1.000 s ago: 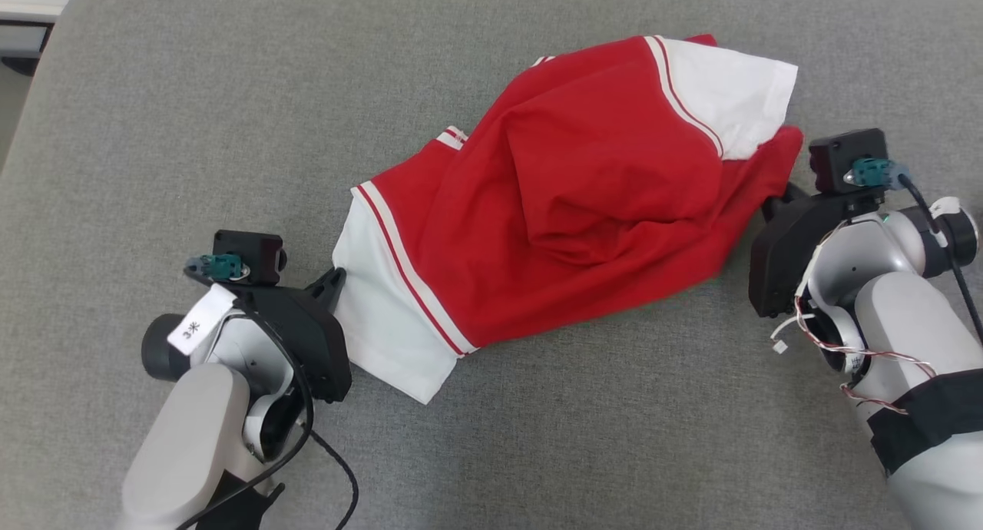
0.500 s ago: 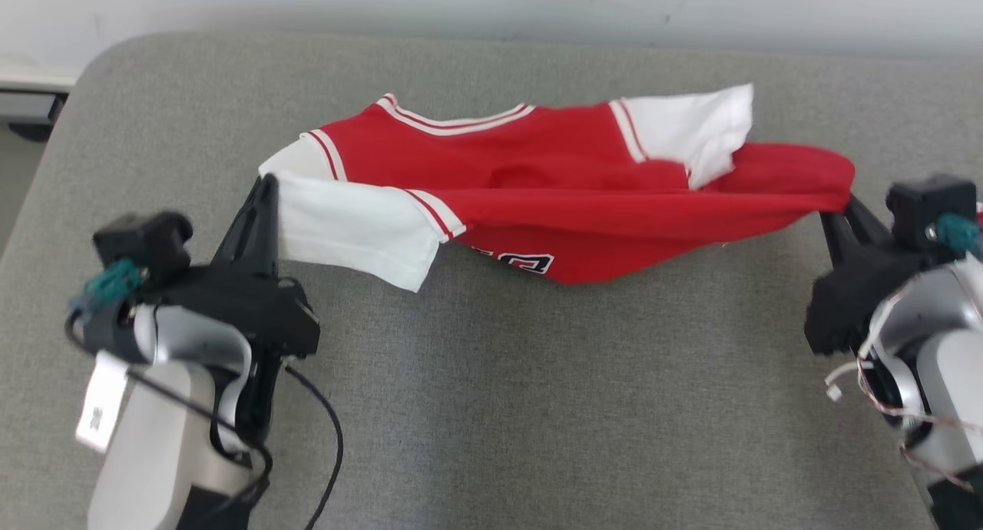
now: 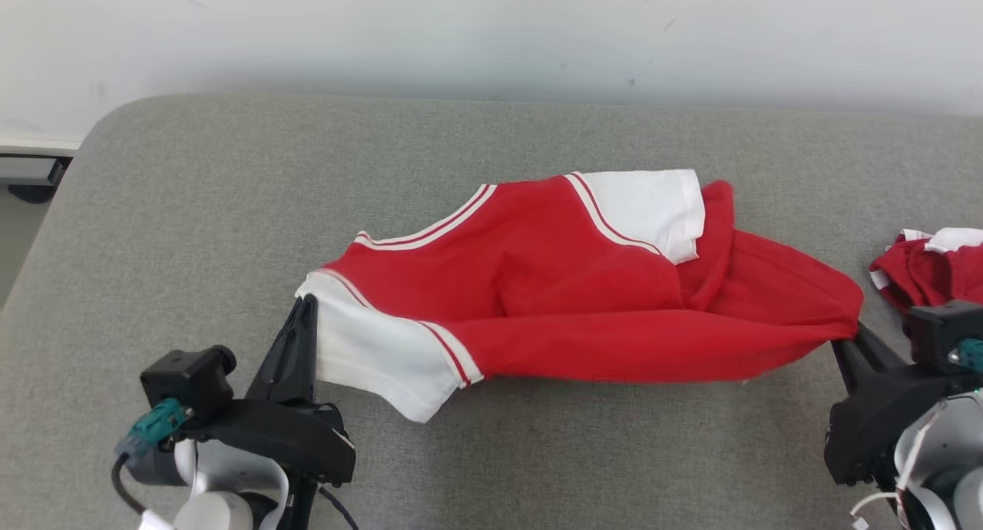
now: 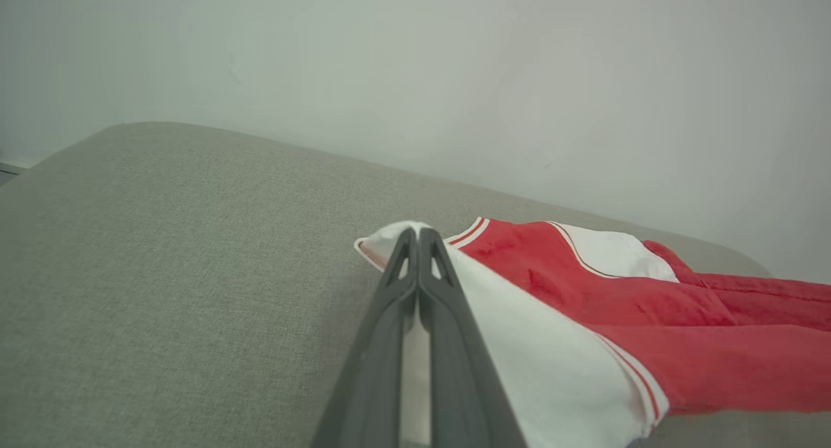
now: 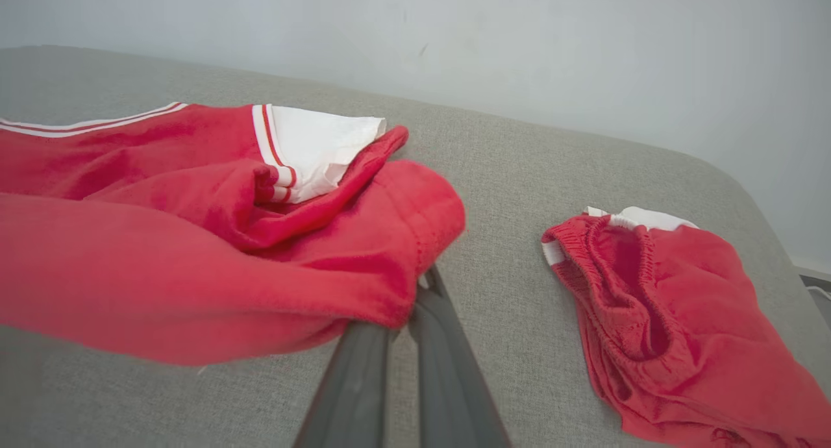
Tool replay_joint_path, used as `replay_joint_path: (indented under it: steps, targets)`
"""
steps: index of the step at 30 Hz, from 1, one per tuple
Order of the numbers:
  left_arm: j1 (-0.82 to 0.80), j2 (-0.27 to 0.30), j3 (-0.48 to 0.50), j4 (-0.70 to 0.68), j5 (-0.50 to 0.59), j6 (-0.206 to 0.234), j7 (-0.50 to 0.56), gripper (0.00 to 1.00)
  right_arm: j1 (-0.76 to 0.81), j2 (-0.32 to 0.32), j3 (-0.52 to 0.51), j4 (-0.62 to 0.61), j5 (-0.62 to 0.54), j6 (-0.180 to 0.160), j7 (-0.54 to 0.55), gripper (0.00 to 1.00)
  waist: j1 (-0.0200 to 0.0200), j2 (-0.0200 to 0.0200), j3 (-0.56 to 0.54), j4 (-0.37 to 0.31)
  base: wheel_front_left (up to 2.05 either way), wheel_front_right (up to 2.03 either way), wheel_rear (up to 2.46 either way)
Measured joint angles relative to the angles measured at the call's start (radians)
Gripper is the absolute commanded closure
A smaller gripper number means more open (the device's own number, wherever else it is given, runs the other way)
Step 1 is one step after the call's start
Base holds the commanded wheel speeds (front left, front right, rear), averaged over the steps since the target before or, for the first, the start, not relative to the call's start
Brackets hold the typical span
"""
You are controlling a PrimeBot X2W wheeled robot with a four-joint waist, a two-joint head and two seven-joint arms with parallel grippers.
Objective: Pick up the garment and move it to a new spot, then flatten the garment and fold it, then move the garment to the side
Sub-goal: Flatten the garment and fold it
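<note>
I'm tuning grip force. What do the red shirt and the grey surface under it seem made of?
The red shirt: soft matte knit, probably cotton jersey; it sags and creases in rounded folds. The grey surface: matte woven fabric covering, by its fine flecked weave; what lies beneath is hidden.

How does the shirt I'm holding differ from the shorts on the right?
The shirt is stretched between the left claw and right claw; the shorts lie crumpled, untouched. The shirt is bigger, with white sleeves; the shorts show an elastic waistband. Both are red with white trim.
</note>
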Motion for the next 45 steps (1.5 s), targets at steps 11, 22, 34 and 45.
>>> replay_joint_path:
  steps: [11, 22, 34, 45]
  targets:
    - [0.13, 0.001, 0.026, -0.183, 0.001, 0.035, 0.032, 1.0, 0.201, 0.008, -0.133, -0.232, 0.011, -0.016, 0.132, 1.0, 0.0, 0.0001, 0.012, 0.018, 0.0, 0.0, 0.0]
    - [-0.108, -0.006, 0.019, -0.052, 0.027, 0.044, 0.123, 1.0, -0.168, 0.022, -0.055, -0.08, 0.057, -0.016, 0.307, 1.0, 0.0003, 0.0002, 0.108, 0.003, 0.0, 0.0, 0.0]
    - [-0.317, -0.026, -0.002, 0.16, 0.057, 0.052, 0.143, 0.0, -0.407, 0.015, -0.015, 0.151, 0.058, -0.011, 0.363, 0.0, 0.0005, 0.0003, 0.228, 0.003, 0.0, 0.0, 0.0]
    - [-0.316, -0.025, 0.053, 0.218, 0.08, 0.06, 0.001, 0.0, -0.44, 0.021, -0.035, 0.23, 0.002, -0.008, 0.178, 0.0, 0.0003, 0.0002, 0.178, 0.005, 0.0, 0.0, 0.0]
